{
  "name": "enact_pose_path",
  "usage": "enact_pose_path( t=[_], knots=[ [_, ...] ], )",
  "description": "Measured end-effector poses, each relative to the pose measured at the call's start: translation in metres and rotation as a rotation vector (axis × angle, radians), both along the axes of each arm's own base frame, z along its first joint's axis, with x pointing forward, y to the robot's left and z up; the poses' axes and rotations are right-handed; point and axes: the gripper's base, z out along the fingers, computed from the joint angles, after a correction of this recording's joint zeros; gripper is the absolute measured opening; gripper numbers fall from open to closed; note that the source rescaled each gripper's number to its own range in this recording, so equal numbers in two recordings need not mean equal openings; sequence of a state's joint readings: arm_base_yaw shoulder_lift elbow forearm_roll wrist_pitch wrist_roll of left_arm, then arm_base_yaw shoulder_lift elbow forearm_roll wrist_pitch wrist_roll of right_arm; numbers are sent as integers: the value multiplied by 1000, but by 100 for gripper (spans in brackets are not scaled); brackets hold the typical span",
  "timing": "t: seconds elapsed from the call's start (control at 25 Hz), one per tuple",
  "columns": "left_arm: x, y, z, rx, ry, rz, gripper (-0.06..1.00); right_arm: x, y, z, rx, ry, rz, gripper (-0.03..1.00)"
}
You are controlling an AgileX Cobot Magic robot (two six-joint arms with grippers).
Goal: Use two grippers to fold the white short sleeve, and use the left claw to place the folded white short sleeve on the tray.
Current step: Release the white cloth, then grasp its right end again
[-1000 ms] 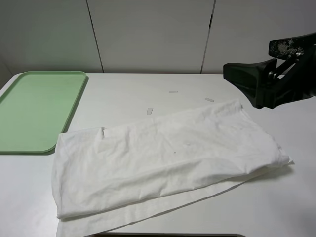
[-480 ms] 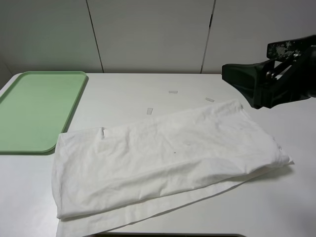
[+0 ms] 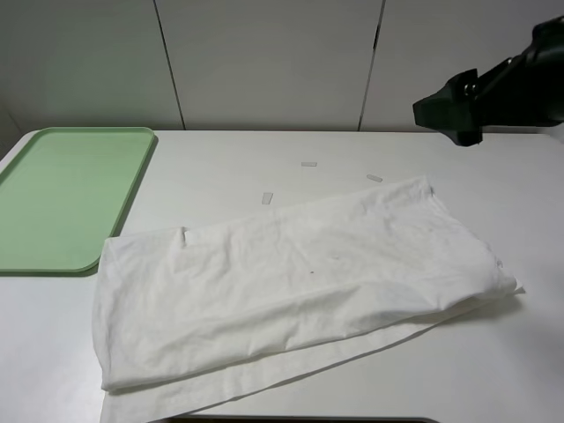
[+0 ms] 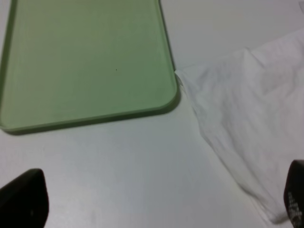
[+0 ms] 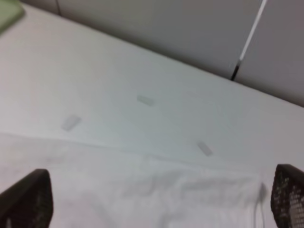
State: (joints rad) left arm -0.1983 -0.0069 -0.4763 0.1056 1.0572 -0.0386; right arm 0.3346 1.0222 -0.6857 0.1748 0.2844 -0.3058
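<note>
While the bench point(image 3: 264, 154) holds the white short sleeve point(image 3: 291, 282) half-folded, one corner just beside the tray point(image 3: 70, 194), I fear a shallow pinch takes only the top layer and pulls the fold apart. My left end effector point(image 4: 159, 197) and right end effector point(image 5: 156, 198) both gape wide, empty; tape strips point(image 3: 267, 198), well apart from the tray, block nothing.

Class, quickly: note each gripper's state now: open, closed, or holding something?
Left gripper: open, holding nothing.
Right gripper: open, holding nothing.
</note>
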Motion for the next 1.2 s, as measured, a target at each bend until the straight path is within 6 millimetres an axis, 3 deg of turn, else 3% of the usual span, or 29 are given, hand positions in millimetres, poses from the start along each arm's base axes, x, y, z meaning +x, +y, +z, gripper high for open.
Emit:
enact_pose_path(
  t=[0.24,0.44,0.72,0.92,1.2],
  knots=[
    [0,0,0,0,0,0,100,32,12,13,-80,120,56,100],
    [0,0,0,0,0,0,100,61,2,4,-75,216,-8,100],
    [0,0,0,0,0,0,100,111,-37,-35,-30,419,-123,100],
    [0,0,0,0,0,0,100,140,-68,-82,-49,601,-142,100],
    [0,0,0,0,0,0,100,153,-89,-121,-88,686,-123,100]
  ],
)
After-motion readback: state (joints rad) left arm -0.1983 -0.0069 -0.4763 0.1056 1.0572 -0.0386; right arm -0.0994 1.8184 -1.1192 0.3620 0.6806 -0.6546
